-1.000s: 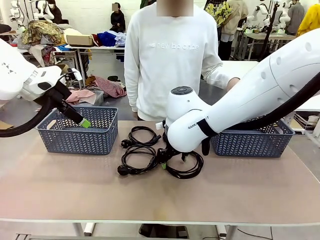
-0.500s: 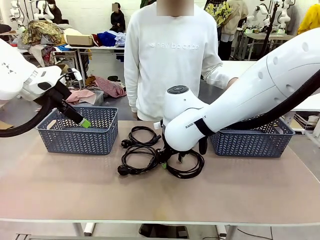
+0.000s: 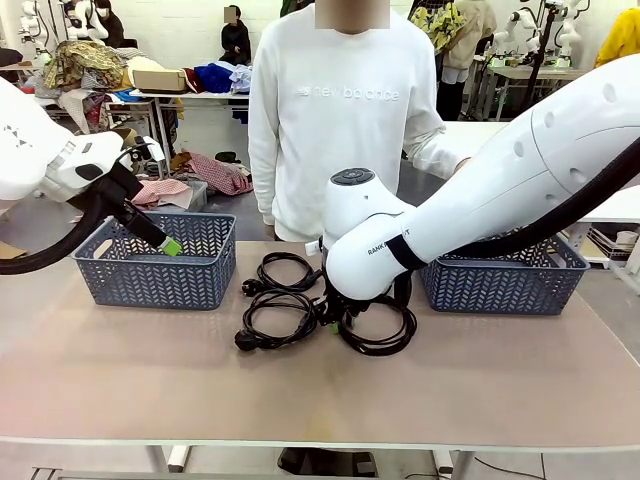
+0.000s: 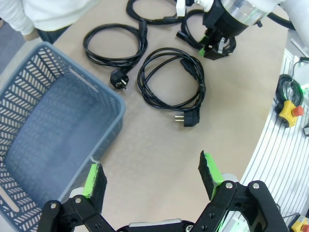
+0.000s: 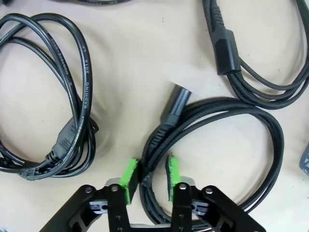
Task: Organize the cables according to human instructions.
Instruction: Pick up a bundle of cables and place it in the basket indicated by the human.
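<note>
Three black cable coils lie mid-table. One cable coil (image 3: 285, 270) is at the back and a second coil (image 3: 275, 318) with a plug is in front of it. My right gripper (image 5: 150, 176) is closing on strands of the braided third coil (image 5: 231, 145), which is the right-hand coil (image 3: 385, 335) in the front view. A fourth cable (image 5: 260, 72) lies just beyond, largely behind the right arm. My left gripper (image 4: 153, 174) is open and empty, and it hovers over the near edge of the left basket (image 4: 48, 135). In the front view the left gripper (image 3: 170, 245) is over that basket.
Grey plastic baskets stand at the back left (image 3: 150, 275) and back right (image 3: 500, 285). A person in a white sweatshirt (image 3: 340, 120) stands at the far side, one hand (image 3: 465, 165) near the right basket. A yellow stop-button box (image 4: 288, 108) sits off the table edge.
My right arm has shifted slightly, and the coil at its gripper has moved a little to the right. The left arm has not moved.
</note>
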Available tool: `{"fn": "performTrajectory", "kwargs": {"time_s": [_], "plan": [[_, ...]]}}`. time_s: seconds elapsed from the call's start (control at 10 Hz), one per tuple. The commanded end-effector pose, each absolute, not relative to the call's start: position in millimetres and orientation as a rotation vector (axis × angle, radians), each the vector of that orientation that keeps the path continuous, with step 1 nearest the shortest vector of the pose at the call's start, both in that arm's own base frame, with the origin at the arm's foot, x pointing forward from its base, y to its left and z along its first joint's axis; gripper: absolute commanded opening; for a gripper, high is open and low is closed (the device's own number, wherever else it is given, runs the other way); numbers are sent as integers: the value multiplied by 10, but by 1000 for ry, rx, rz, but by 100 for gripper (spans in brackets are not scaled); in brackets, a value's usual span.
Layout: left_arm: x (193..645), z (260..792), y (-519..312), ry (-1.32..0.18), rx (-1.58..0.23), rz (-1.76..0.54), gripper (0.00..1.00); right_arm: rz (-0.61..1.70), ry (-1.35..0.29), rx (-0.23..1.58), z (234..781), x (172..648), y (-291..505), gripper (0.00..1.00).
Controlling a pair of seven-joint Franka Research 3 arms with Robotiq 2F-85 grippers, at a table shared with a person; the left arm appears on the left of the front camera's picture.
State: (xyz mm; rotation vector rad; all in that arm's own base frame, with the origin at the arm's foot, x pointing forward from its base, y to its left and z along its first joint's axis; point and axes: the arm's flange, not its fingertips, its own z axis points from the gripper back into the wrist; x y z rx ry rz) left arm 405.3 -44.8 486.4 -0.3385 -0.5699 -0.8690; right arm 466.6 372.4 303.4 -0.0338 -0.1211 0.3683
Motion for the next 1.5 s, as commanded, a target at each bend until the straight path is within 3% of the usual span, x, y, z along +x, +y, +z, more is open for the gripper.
{"fn": "performTrajectory", "kwargs": {"time_s": [0.0, 0.1, 0.5, 0.8, 1.4], "plan": [[4066, 4850, -419, -582, -361, -886, 100, 324, -117, -72, 2934, 4695, 3768, 7], [4066, 4850, -419, -582, -361, -886, 100, 312, -113, -67, 2935, 4684, 3770, 0], [4066, 4850, -419, -582, -361, -886, 100, 217, -113, -152, 3046, 4582, 3750, 0], [4066, 4850, -419, -582, -361, -886, 100, 193, -118, -196, 3430, 4411, 3690, 0], [4066, 4850, -419, -582, -361, -886, 100, 626, -19, 34, 4353, 4213, 3399, 0]]}}
